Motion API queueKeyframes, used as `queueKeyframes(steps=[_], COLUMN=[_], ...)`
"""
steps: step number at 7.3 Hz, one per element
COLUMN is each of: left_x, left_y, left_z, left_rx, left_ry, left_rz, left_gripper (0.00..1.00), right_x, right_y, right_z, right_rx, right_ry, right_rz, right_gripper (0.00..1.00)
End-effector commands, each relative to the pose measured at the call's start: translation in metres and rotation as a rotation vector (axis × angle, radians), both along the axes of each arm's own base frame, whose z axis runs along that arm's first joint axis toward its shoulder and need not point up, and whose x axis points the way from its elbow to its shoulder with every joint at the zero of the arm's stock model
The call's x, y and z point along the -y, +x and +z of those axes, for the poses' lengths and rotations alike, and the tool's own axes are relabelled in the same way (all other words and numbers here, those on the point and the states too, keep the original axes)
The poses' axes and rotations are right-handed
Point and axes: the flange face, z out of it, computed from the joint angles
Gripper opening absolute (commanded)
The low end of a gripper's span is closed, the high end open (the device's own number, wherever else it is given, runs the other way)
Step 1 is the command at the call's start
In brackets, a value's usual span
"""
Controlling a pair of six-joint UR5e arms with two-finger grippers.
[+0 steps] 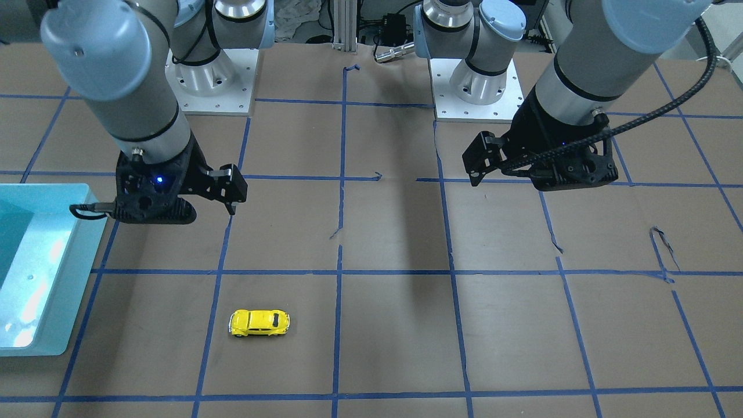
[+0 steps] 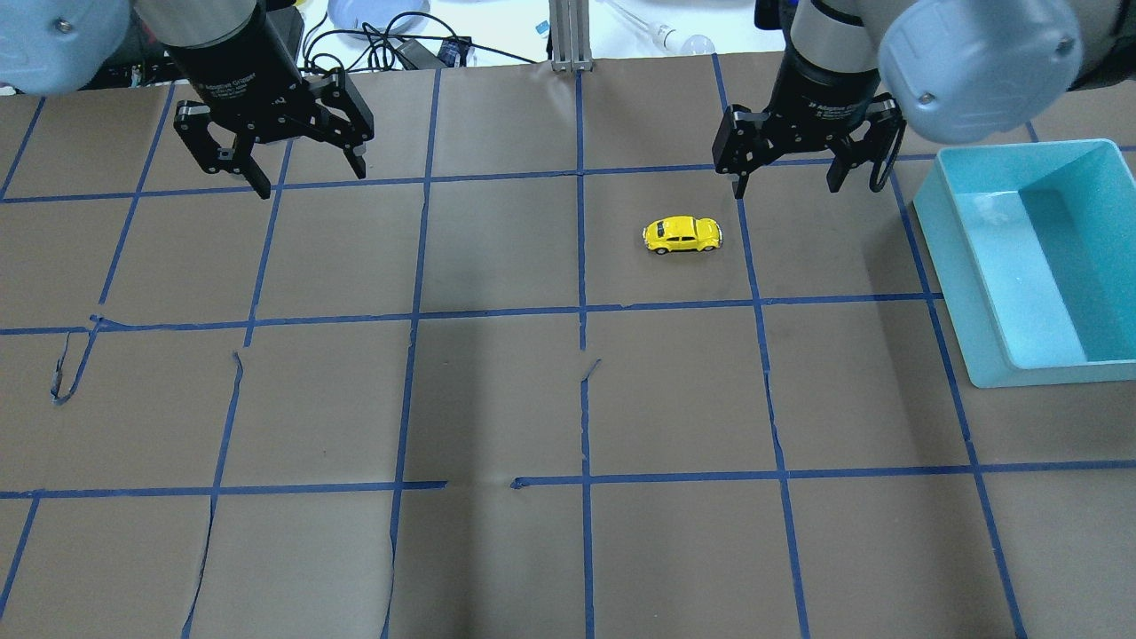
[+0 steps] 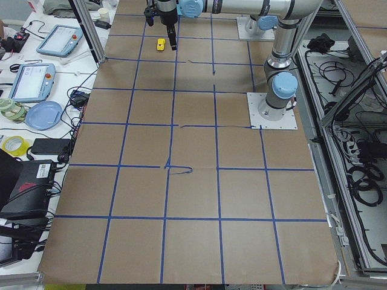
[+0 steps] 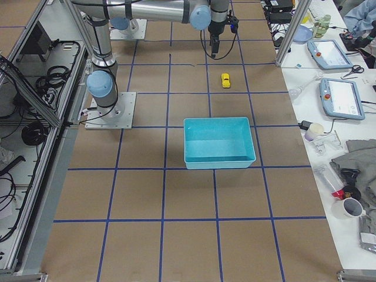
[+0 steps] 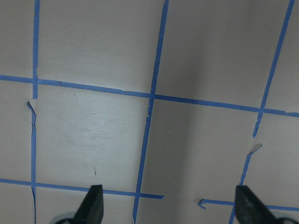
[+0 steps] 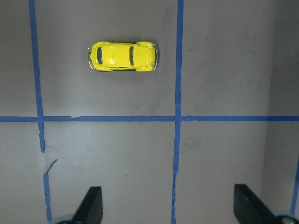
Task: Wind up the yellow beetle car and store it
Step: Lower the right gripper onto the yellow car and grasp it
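Note:
The yellow beetle car (image 2: pixel 682 234) stands on its wheels on the brown paper, in the far right part of the table. It also shows in the front view (image 1: pixel 259 323) and in the right wrist view (image 6: pixel 123 56). My right gripper (image 2: pixel 788 177) is open and empty. It hangs above the table just short of and to the right of the car, not touching it. Its fingertips (image 6: pixel 93 205) frame bare paper short of the car. My left gripper (image 2: pixel 309 177) is open and empty over the far left of the table, and its fingertips (image 5: pixel 95 205) show only paper and tape.
A light blue open bin (image 2: pixel 954 266) stands at the right edge, to the right of the car; it also shows in the front view (image 1: pixel 58 278). Blue tape lines grid the brown paper, torn in places (image 2: pixel 71 373). Both arm bases stand on white plates (image 1: pixel 476 93).

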Motion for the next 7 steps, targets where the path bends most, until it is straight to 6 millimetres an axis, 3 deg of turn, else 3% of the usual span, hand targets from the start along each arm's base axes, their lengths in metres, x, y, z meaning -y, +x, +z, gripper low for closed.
queueKeyframes(steps=[1,3,4,5,7], left_x=[-0.017,-0.024,-0.04,-0.054,-0.062], left_y=[-0.005,-0.006,-0.005,-0.007,-0.003], left_z=[-0.002,-0.002,-0.007,-0.017,-0.009], left_rx=[-0.013,0.0,0.001,0.004,0.044], left_ry=[-0.049,-0.142,-0.131,-0.114,-0.129], left_rz=[-0.032,-0.033,-0.031,-0.028,-0.04], left_gripper=[1.0,1.0,1.0,1.0,1.0], right_x=[0.035,0.051,0.053,0.056,0.07], right_y=[0.006,0.009,0.013,0.019,0.022], right_z=[-0.057,-0.103,-0.124,-0.142,-0.168], right_rx=[0.017,0.013,0.037,0.095,0.095], right_ry=[-0.003,-0.064,-0.118,-0.135,-0.133], right_rz=[0.272,0.744,0.949,1.122,1.341], right_gripper=[1.0,1.0,0.99,0.99,0.97])
